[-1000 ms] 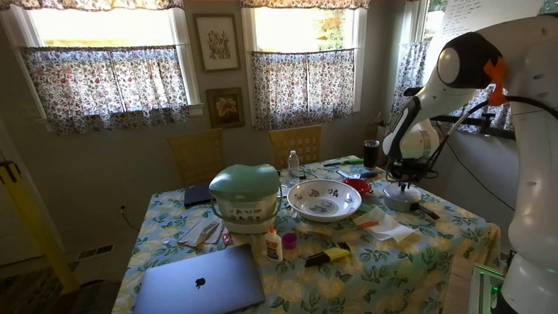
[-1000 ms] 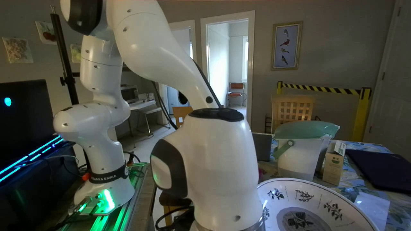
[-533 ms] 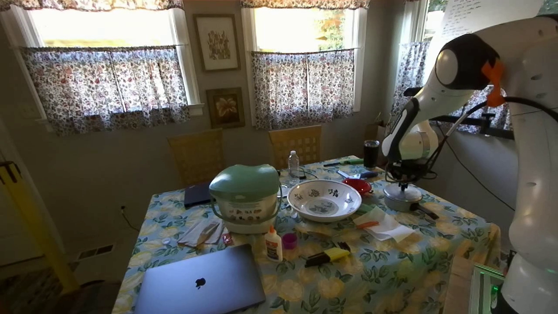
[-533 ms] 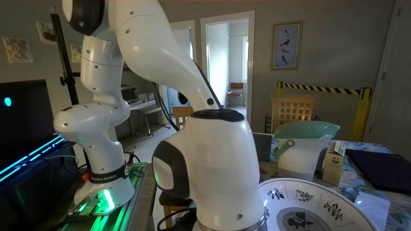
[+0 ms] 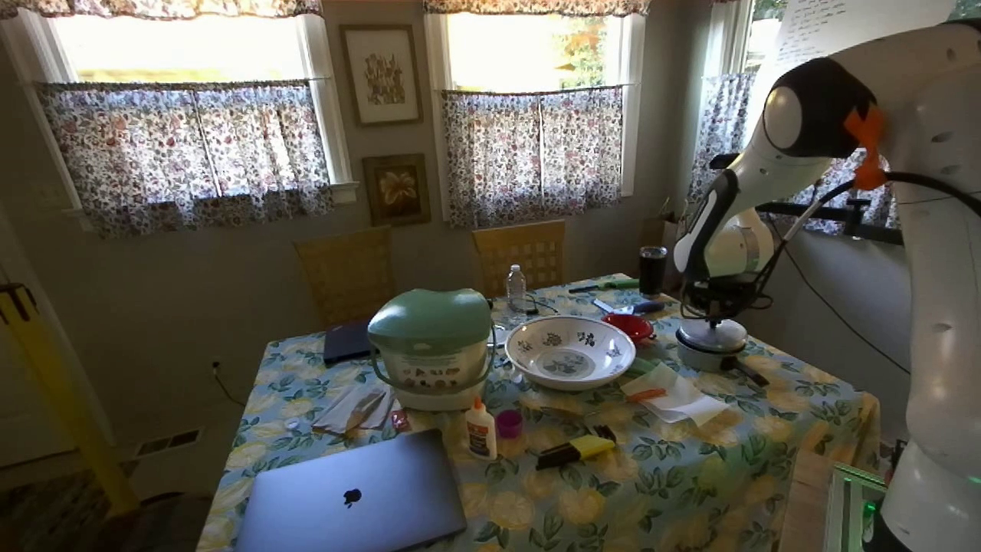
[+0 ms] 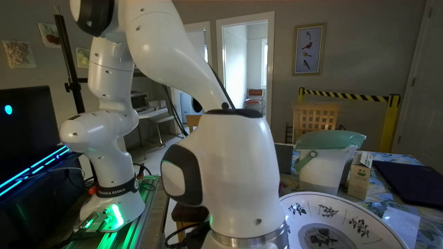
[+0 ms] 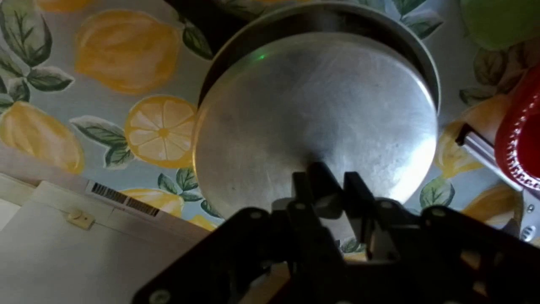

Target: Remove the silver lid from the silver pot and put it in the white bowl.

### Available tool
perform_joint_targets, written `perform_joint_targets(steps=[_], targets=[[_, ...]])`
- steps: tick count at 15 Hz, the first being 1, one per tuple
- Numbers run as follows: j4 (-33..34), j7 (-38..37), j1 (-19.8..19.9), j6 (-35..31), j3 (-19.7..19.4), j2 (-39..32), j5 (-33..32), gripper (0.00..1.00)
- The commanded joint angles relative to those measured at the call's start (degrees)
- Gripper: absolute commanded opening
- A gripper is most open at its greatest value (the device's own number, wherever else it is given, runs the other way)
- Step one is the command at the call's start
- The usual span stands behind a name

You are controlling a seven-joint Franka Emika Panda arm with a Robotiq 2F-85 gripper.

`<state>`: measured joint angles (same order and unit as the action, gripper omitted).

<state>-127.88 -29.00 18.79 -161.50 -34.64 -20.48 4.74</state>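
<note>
The silver lid (image 5: pixel 713 335) hangs a little above the silver pot (image 5: pixel 699 359), with a dark gap between them in an exterior view. My gripper (image 7: pixel 325 181) is shut on the lid's black knob. In the wrist view the lid (image 7: pixel 312 114) covers most of the pot, and a crescent of the pot's dark inside (image 7: pixel 320 21) shows past its far edge. The white bowl (image 5: pixel 571 381) stands left of the pot in that exterior view. It also shows in an exterior view (image 6: pixel 341 214), where the arm hides the lid, the pot and the gripper.
A red bowl (image 5: pixel 628 326) sits between the white bowl and the pot. The pot's black handle (image 5: pixel 745 372) points towards the front right. A paper with an orange item (image 5: pixel 682 399) lies before the pot. A dark drink glass (image 5: pixel 652 272) and a green-lidded bucket (image 5: pixel 431 353) also stand there.
The fingers have closed around the knob. The gripper has risen slightly with the lid, and a gap has opened above the pot.
</note>
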Motion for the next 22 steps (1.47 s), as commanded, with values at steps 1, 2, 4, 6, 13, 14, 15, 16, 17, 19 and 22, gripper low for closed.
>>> perform_joint_targets(steps=[1, 2, 4, 6, 13, 14, 15, 16, 17, 19, 22], targets=[[-2.8, -2.4, -5.9, -0.4, -6.5, 5.5, -4.9, 0.07], [-3.0, -1.6, -6.7, 0.0, -7.0, 6.9, -5.1, 0.07], [-3.7, 1.7, -7.1, -0.4, -5.9, 10.2, -4.9, 0.07], [-3.4, 5.0, -6.7, 0.6, -3.3, 13.2, -4.3, 0.07], [-2.2, 18.3, -4.7, 1.7, 10.0, 18.9, -1.4, 0.07], [-2.2, 20.0, -4.8, 2.5, 11.6, 19.2, -0.5, 0.07], [-2.3, 21.5, -5.0, 3.1, 13.2, 19.2, 0.2, 0.07], [-2.5, 23.0, -5.3, 3.5, 14.7, 19.1, 1.0, 0.07], [-2.5, 24.0, -5.5, 3.7, 15.9, 18.9, 1.2, 0.07], [-2.9, 26.0, -5.9, 3.6, 18.3, 18.2, 2.3, 0.07], [-2.7, 23.9, -5.7, 3.4, 19.5, 17.5, 0.4, 0.07]])
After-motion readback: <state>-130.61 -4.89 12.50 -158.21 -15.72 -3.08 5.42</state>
